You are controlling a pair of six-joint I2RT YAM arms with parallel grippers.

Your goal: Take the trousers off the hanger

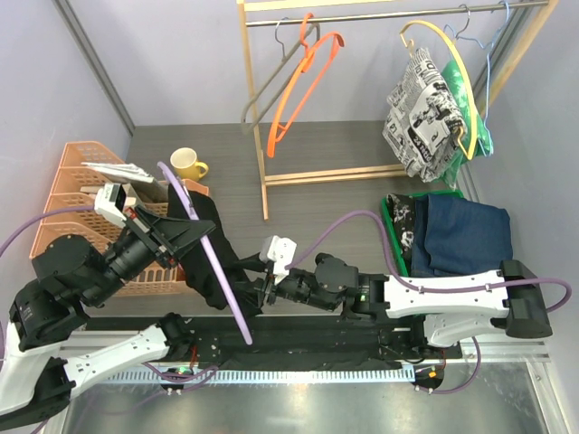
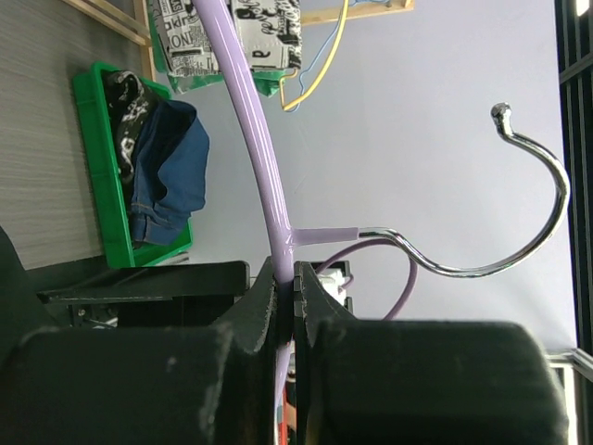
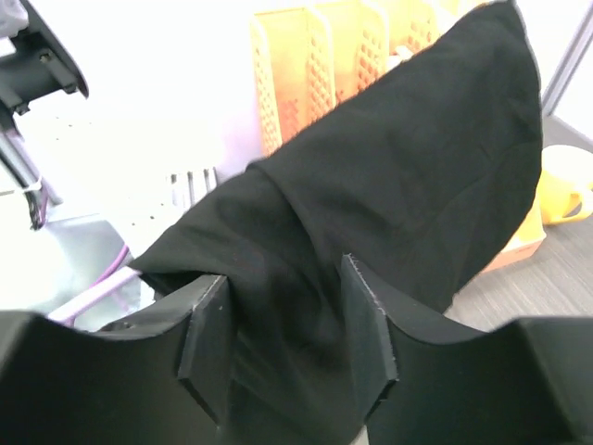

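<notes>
Two pincers work at one garment near the front edge of the dark grey surface (image 1: 317, 145). The left pincer (image 2: 284, 287) is clamped tight on the lilac plastic hanger (image 2: 259, 148), just below its bent metal hook (image 2: 519, 250), and holds it raised and tilted. The plain black trousers (image 3: 408, 185) hang draped over that hanger.

The right pincer (image 3: 287, 343) reaches in from the right. Its fingers (image 3: 366, 324) stand apart on either side of a bunched fold of the black cloth (whether they already pinch it cannot be told).

Well apart, at the far right, a green plastic bin (image 2: 91, 139) holds the folded navy denim trousers (image 1: 461, 235) beside the black-and-white marbled trousers (image 1: 403, 231). On the light wooden rack (image 1: 251, 90) behind, the white newspaper-print trousers (image 1: 421, 117) hang on a thin yellow hanger (image 1: 457, 63), with the green-and-white mottled trousers (image 1: 482, 136) just behind them.
</notes>
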